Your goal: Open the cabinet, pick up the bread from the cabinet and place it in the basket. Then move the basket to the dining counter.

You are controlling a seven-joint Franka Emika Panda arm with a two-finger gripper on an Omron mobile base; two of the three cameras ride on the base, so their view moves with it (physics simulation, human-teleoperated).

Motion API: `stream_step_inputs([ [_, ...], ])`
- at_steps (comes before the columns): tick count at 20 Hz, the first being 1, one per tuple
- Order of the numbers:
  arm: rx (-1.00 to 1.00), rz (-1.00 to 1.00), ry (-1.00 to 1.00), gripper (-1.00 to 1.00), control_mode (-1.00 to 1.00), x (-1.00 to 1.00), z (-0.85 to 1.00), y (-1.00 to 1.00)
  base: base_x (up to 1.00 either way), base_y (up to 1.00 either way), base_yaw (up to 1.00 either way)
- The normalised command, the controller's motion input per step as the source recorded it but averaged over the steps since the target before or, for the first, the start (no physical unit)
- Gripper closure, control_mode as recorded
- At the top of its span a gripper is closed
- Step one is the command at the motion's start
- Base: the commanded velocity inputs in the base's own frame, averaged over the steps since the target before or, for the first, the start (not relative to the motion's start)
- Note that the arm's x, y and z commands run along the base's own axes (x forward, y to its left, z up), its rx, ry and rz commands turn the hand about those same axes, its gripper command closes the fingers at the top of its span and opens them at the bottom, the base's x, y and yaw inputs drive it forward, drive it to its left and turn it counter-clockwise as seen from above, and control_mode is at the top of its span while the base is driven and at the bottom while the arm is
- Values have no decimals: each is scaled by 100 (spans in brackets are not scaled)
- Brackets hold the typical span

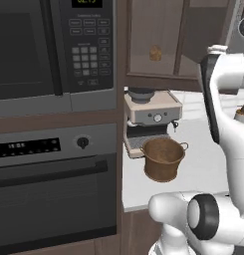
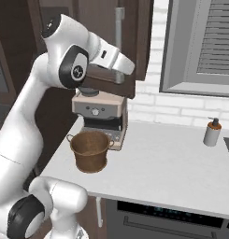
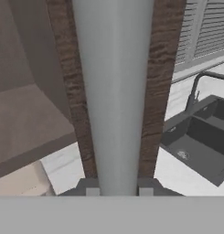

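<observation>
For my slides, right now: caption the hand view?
End effector straddling the cabinet's grey bar handle, sink beyond.

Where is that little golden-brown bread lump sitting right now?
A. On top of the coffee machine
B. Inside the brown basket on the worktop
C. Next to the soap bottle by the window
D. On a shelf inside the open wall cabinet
D: the bread rests on a shelf inside the cabinet, above the coffee machine, while the basket on the worktop below holds nothing.
</observation>
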Motion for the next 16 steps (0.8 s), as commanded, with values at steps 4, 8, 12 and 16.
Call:
stream_step_inputs([
  [4, 0, -20, -2, 100, -100, -100, 12, 69, 0, 0, 0],
  [8, -4, -10, -1, 100, -100, -100, 12, 83, 0, 0, 0],
  [12, -6, -2, 0, 100, -100, -100, 1, 96, 0, 0, 0],
  [16, -6, 0, 0, 100, -100, -100, 0, 100, 0, 0, 0],
])
